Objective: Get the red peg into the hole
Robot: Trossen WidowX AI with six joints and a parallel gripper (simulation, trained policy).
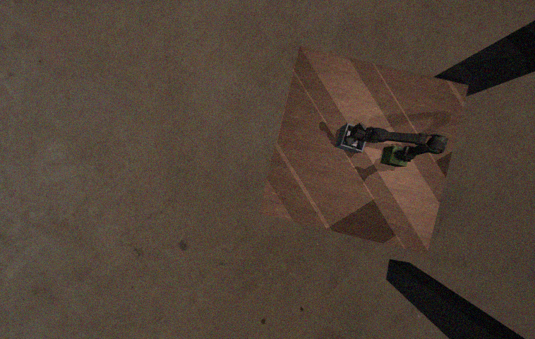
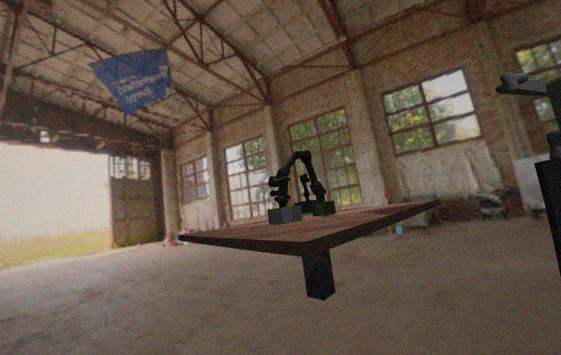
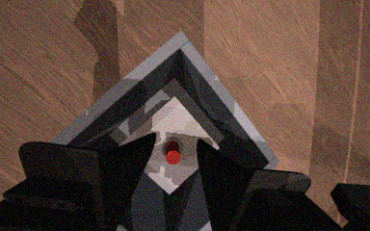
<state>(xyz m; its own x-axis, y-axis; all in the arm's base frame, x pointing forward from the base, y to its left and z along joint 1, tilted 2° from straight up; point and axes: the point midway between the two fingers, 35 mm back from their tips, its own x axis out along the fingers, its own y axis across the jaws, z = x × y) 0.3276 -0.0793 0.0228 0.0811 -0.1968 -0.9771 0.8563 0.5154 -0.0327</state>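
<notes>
The open grey box [image 1: 339,136] [image 2: 284,216] [image 3: 139,76] stands on the table. The pale plate [image 3: 174,113] with its round hole lies at its bottom. The red peg [image 3: 172,157] stands in the hole, seen nearly end-on from above; part shows above the plate, but how deep it sits cannot be told. My gripper [image 3: 176,140] points down over the box, open, with a gap on both sides of the peg. In the exterior view the hand is low over the box; the peg is hidden in the top and exterior views.
A green box [image 1: 388,155] [image 2: 324,208] stands beside my arm's base, close to the grey box. My arm arches from there to the grey box. The grey box's walls surround the plate. The striped wooden table [image 1: 316,184] [image 2: 248,237] ends beyond both boxes.
</notes>
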